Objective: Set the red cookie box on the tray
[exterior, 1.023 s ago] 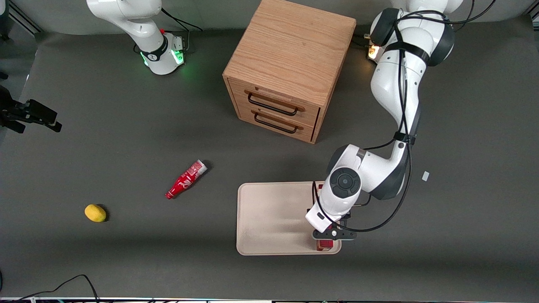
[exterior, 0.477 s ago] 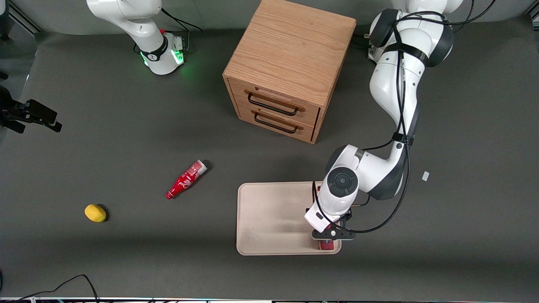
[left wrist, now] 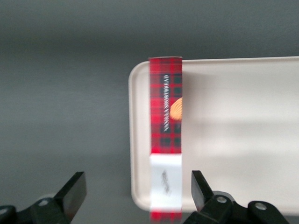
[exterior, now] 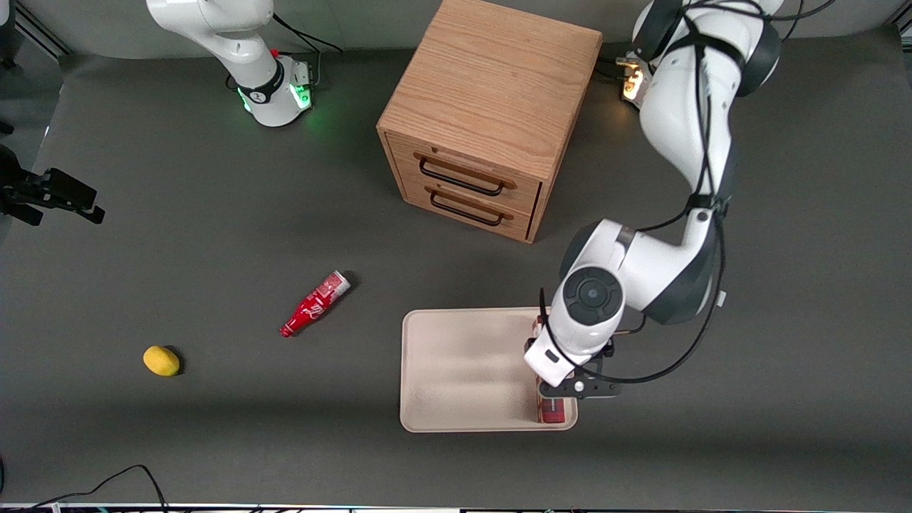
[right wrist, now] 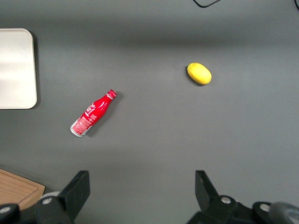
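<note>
Dark grey matting covers the table [exterior: 178, 235], which carries a wooden two-drawer cabinet [exterior: 491, 107], a small red bottle [exterior: 314, 304] lying on its side, and a yellow lemon-like fruit [exterior: 162, 360] toward the parked arm's end.

Above the tray's edge at the working arm's end hangs the left gripper [left wrist: 138, 196]. Its fingers [left wrist: 202, 190] are spread wide and hold nothing, with clear space between each black pad and the carton.

Lying flat in the cream tray [exterior: 456, 370], the red cookie box [left wrist: 165, 116] runs lengthwise close along the tray's end rim. It sits between the two fingers, below them and touching neither. From the front its near end [exterior: 551, 411] shows under the wrist, and a sliver of its far end beyond it.

Dark red plaid covers the box, with part of an orange-tan cookie picture at one edge. A line of pale lettering runs along the dark band, too blurred to read. The white end panel carries small print, also unreadable.
</note>
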